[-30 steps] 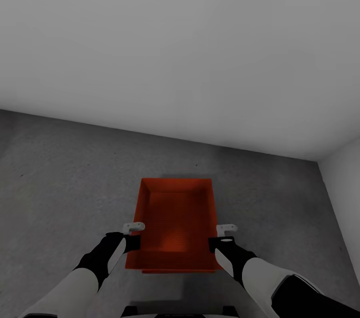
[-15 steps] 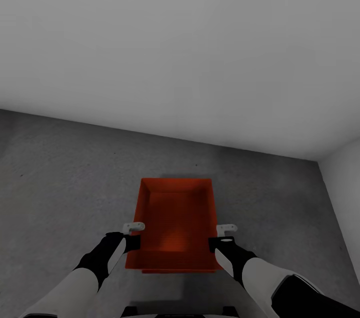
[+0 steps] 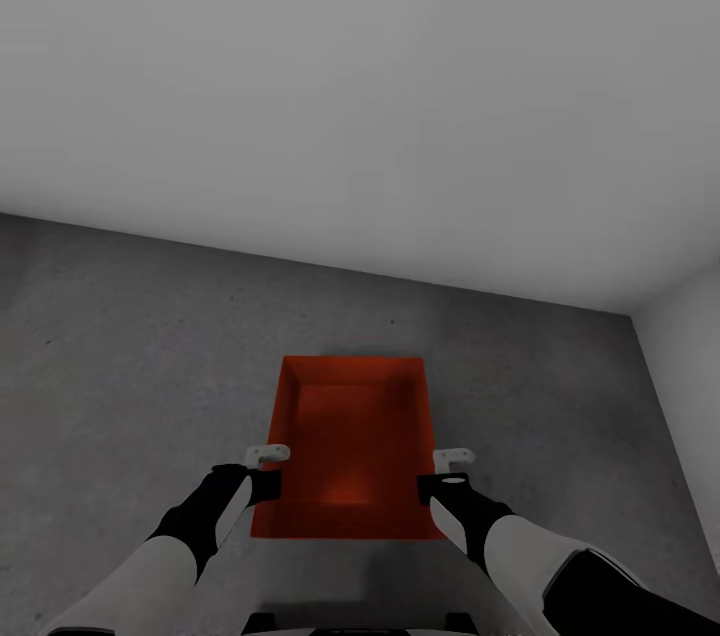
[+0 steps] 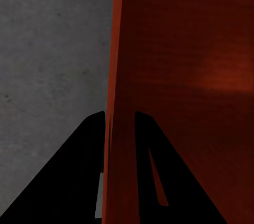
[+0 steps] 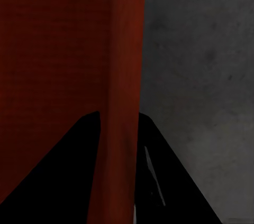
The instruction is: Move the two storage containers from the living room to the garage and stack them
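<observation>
Orange-red rectangular open-topped storage container (image 3: 352,446), plain low walls, inside bare, darker red toward its floor with a faint lighter patch near the middle. Seen from the head camera it sits square ahead between both arms, over the dark grey mottled concrete floor (image 3: 120,356); whether it rests on the floor or hangs just above it cannot be told. Left gripper (image 3: 262,474) sits at the container's left long wall; in the left wrist view the two black fingers (image 4: 79,171) straddle that thin red wall (image 4: 114,76), one outside over concrete, one inside the bin, narrow and closed onto the wall. Right gripper (image 3: 443,476) mirrors this on the right long wall; right wrist view shows the black fingers (image 5: 69,171) either side of the red wall (image 5: 127,49), pinching it. Plain grey-white wall (image 3: 360,96) rises beyond the container's far end; a second wall (image 3: 690,366) meets it at the corner on the right.
</observation>
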Controlling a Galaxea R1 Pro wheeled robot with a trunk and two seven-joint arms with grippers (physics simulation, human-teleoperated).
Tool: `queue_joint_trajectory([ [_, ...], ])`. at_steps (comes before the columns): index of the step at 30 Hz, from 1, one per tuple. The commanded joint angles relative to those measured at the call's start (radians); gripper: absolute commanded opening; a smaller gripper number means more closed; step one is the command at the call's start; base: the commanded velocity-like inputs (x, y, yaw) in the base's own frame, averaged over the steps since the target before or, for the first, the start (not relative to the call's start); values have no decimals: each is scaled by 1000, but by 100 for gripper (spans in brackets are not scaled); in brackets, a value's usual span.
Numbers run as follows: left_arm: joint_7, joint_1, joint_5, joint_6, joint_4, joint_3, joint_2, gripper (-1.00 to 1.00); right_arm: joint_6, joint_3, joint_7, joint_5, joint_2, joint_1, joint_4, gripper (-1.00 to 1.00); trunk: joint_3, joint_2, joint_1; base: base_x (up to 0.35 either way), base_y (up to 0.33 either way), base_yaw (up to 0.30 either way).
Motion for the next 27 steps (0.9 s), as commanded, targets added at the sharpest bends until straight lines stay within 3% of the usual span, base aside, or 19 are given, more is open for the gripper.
queue_joint_trajectory([
  [1, 11, 0, -24, 7, -4, -6, -20, -100, 47, 15, -10, -9, 1, 0, 3, -100, -1, 0, 0, -5, 0, 0],
  [24, 11, -1, -23, 8, -3, -6, -22, -100, 47, 15, -10, -10, 0, -1, 3, -100, -1, 0, 0, 0, 0, 0],
  [27, 11, -1, -23, 8, -3, -6, -22, -100, 47, 15, -10, -10, 1, 0, 3, -100, -10, -21, 12, 0, 0, 0],
])
